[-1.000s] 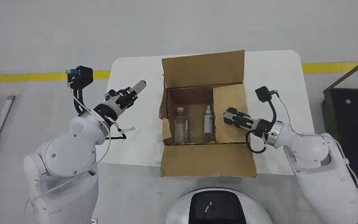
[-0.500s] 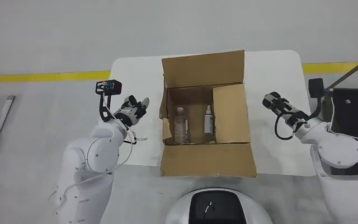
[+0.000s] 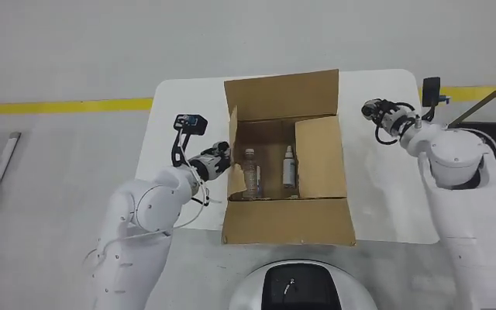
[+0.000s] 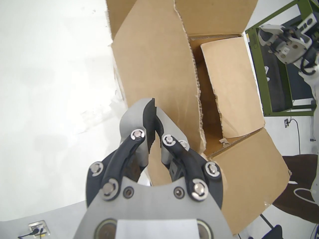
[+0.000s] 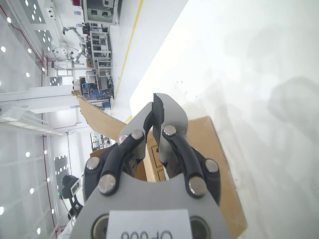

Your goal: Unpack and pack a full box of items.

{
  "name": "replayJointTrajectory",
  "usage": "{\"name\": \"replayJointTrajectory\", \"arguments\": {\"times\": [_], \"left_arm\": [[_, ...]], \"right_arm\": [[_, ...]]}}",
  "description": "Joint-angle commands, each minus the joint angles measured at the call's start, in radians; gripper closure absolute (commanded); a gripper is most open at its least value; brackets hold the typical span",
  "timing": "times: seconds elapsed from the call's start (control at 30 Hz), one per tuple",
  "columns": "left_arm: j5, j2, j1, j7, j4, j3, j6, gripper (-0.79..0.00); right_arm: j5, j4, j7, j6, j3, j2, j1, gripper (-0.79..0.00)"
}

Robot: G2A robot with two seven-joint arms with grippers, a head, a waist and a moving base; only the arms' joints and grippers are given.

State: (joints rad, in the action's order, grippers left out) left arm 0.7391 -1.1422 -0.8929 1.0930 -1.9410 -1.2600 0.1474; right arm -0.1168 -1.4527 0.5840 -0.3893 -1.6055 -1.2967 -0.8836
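Note:
An open cardboard box (image 3: pixel 283 221) stands mid-table with its flaps spread. Inside lie a clear water bottle (image 3: pixel 249 172) and a small white spray bottle (image 3: pixel 289 166), side by side. My left gripper (image 3: pixel 222 153) is shut and empty, right beside the box's raised left flap (image 4: pixel 154 50); its tips (image 4: pixel 151 104) sit just in front of that cardboard. My right gripper (image 3: pixel 370 108) is also shut and empty, over the bare table to the right of the box, near the far corner. In the right wrist view its tips (image 5: pixel 155 100) point past the box's edge (image 5: pixel 206 150).
The white table (image 3: pixel 186 101) has free room on both sides of the box. A green metal frame (image 3: pixel 474 128) stands just off the table's right edge, close to the right arm. A yellow floor line (image 3: pixel 70 106) runs behind the table.
My left gripper has swung in from the table's left part to the box's left flap. My right gripper has left the box's right flap and moved away to the far right.

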Motion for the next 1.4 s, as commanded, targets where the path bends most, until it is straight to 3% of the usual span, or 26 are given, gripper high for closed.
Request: {"name": "replayJointTrajectory", "arguments": {"times": [0.0,0.2,0.37,0.57,0.83,0.93,0.97,1.0,1.17,1.37], "left_arm": [[-0.019,-0.002,0.013,0.000,0.003,0.018,-0.012,0.000],[-0.067,-0.009,0.047,0.021,0.029,0.069,-0.026,0.000],[-0.085,-0.014,0.064,0.037,0.065,0.102,-0.014,0.000],[-0.069,-0.012,0.072,0.052,0.083,0.116,-0.027,0.000],[-0.038,-0.008,0.077,0.086,0.109,0.132,-0.056,-0.006],[-0.014,-0.006,0.076,0.086,0.120,0.132,-0.046,-0.246],[-0.007,-0.006,0.076,0.080,0.119,0.130,-0.039,-0.723],[-0.002,-0.006,0.076,0.075,0.115,0.126,-0.033,-0.785],[-0.016,0.002,0.054,0.066,0.048,0.058,0.020,-0.785],[-0.035,0.022,-0.029,0.073,-0.070,-0.089,0.047,-0.785]], "right_arm": [[0.016,0.081,0.024,0.010,0.021,-0.001,0.072,0.000],[0.004,0.190,0.121,0.070,0.105,0.000,0.193,0.000],[0.026,0.226,0.195,0.166,0.126,0.005,0.222,0.000],[0.057,0.179,0.251,0.232,0.107,0.018,0.178,0.000],[0.061,0.017,0.335,0.261,0.084,0.039,0.076,0.000],[0.054,-0.038,0.350,0.255,0.087,0.045,0.041,0.000],[0.047,-0.055,0.349,0.255,0.088,0.047,0.029,0.000],[0.042,-0.070,0.337,0.253,0.088,0.048,0.017,0.000],[0.020,-0.144,0.312,0.253,0.109,0.053,-0.051,0.000],[0.067,-0.157,0.297,0.289,0.153,0.052,-0.104,0.000]]}}
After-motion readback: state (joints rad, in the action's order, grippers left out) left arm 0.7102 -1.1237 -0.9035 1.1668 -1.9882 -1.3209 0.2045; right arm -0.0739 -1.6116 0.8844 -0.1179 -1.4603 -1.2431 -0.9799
